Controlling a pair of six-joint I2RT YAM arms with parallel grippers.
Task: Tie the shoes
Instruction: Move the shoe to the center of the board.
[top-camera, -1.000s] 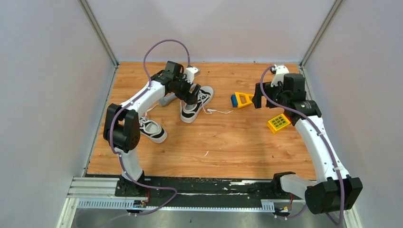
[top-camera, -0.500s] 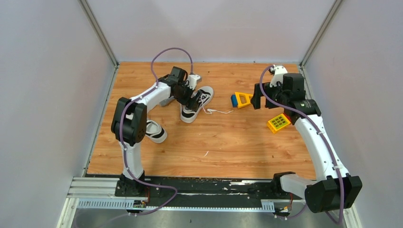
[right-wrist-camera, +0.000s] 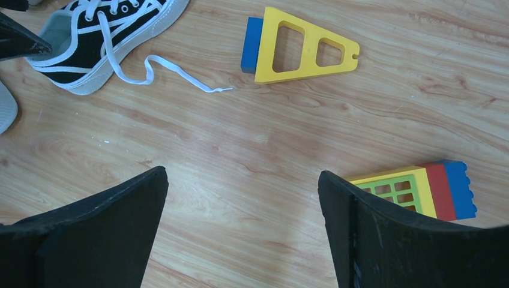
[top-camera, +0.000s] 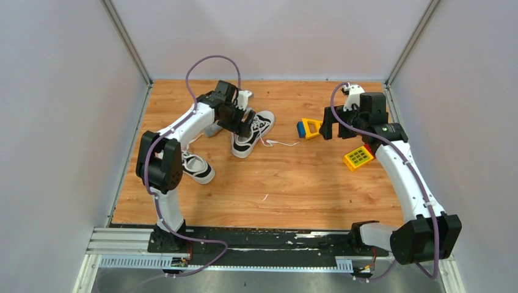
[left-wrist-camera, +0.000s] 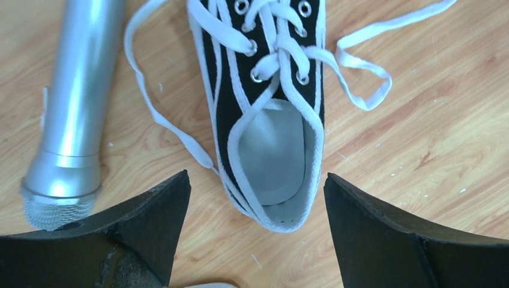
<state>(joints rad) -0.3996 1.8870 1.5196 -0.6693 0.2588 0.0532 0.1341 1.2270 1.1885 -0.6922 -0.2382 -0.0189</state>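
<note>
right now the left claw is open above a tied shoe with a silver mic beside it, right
No, the shoe is untied: the left wrist view shows its laces trailing loose, no bow. The left claw is open above it, with a silver mic beside it.

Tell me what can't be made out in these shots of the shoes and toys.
Far shoe: toe cut off by top edge, left wrist view.
Near shoe: one end behind the left arm, top view; laces too small to read.
Microphone: handle cut off by top edge, left wrist view.
Grid block: lower part behind the right tool, right wrist view.
</note>
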